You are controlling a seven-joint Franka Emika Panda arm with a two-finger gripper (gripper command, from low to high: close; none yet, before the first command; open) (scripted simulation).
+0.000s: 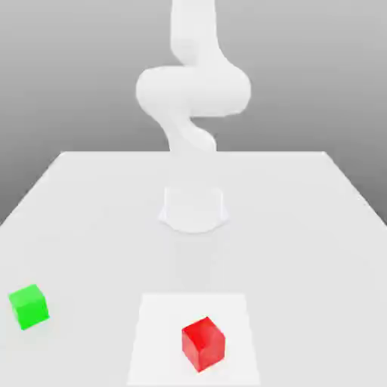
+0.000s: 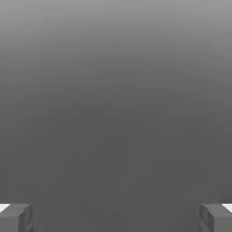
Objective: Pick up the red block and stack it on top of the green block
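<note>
Your pincer (image 2: 116, 217) is spread wide and grips nothing; its two fingertips (image 2: 16, 217) frame only bare grey backdrop. Neither block lies between them. On the white surface (image 1: 302, 227), the red block (image 1: 203, 344) sits well apart from the green block (image 1: 29, 306).

The table (image 1: 91, 204) was a white slab. The green block (image 1: 29, 306) sat near the front edge on the exterior view's left, the red block (image 1: 203, 343) well apart to its right on a slightly brighter square patch (image 1: 159, 340). The arm's round base (image 1: 193, 209) stood mid-table.
</note>
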